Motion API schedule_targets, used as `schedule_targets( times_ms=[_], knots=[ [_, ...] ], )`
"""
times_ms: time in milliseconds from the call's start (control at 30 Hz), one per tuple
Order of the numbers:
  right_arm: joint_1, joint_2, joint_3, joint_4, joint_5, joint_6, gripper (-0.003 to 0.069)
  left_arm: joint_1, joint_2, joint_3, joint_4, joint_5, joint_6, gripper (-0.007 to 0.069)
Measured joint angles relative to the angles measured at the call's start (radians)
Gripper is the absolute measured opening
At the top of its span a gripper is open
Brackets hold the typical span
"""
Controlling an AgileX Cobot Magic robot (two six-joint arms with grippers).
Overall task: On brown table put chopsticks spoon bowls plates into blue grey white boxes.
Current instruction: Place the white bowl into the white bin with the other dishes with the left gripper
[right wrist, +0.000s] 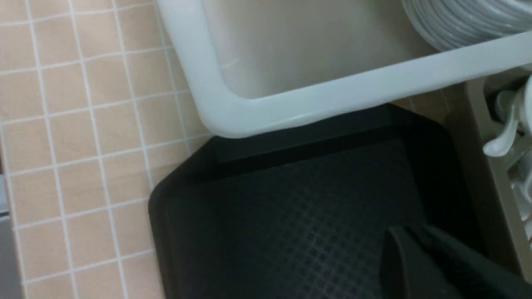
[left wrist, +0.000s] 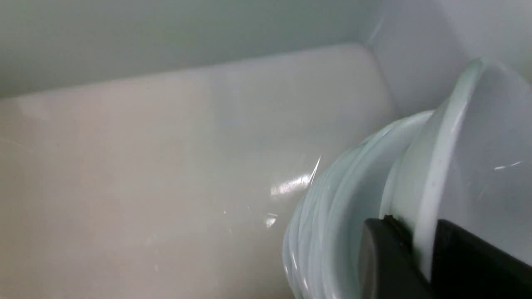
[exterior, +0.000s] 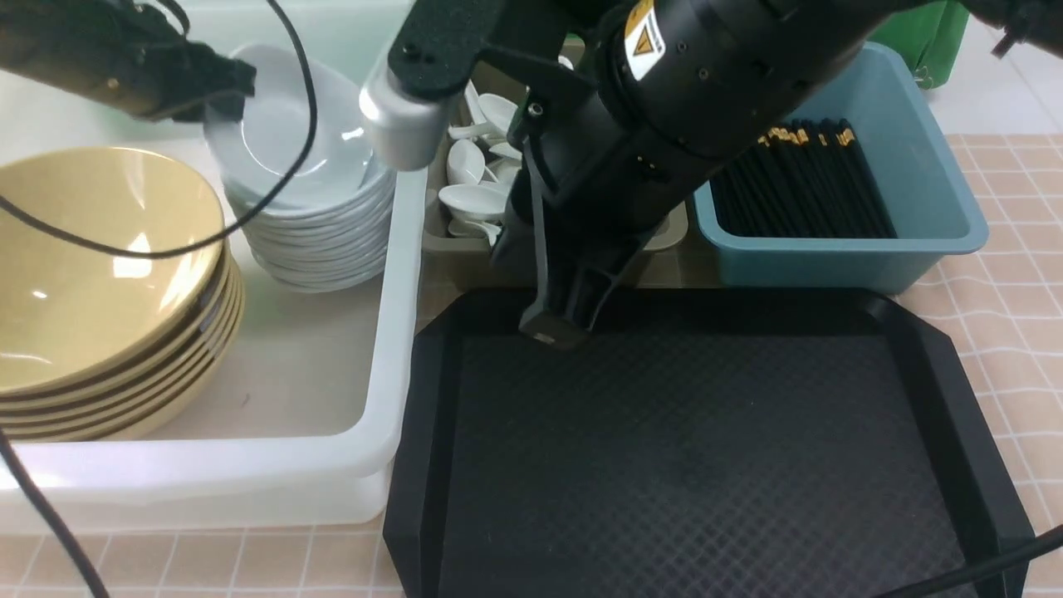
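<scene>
Front view: left claw [exterior: 222, 87], upper left, clamped on rim of top plate [exterior: 291, 137], which tilts over plate stack [exterior: 320, 245] inside white box [exterior: 390, 349]. Right claw [exterior: 555, 330] together, empty, centre frame, over black tray [exterior: 681, 432].

Left wrist view: fingers [left wrist: 386, 257] straddle plate rim, lower right. We judge plate glossy, slippery, brittle. Rim is best hold.

Right wrist view: we see right claw [right wrist: 411, 238] pressed together, lower right.

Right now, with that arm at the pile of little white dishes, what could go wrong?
The top small glossy white plate sits tilted on its stack, rim between the left gripper's fingers; released so, it might slide off or chip. The black cable looping across the mustard-yellow bowls could snag.
</scene>
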Motion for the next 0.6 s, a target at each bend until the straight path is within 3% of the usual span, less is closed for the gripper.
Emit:
schedule_targets(
  times_ms=[67,133,333,467,600],
  knots=[
    [0.0,0.0,0.0,-0.008,0.0,0.0,0.0048,0.0,0.014,0.0,0.006,0.009,0.005,0.0183],
    [0.0,0.0,0.0,-0.022,0.001,0.0,0.0048,0.0,0.027,0.0,0.025,0.024,0.01,0.0315],
    [0.0,0.0,0.0,-0.028,0.024,0.0,0.0048,0.0,0.013,-0.022,0.041,0.042,0.011,0.0531],
    [0.0,0.0,0.0,-0.041,0.049,0.004,0.0048,0.0,-0.04,-0.066,0.046,0.076,0.009,0.0568],
    [0.0,0.0,0.0,-0.1,0.082,0.057,0.005,-0.003,-0.129,-0.128,0.069,0.167,-0.039,0.0542]
  ],
)
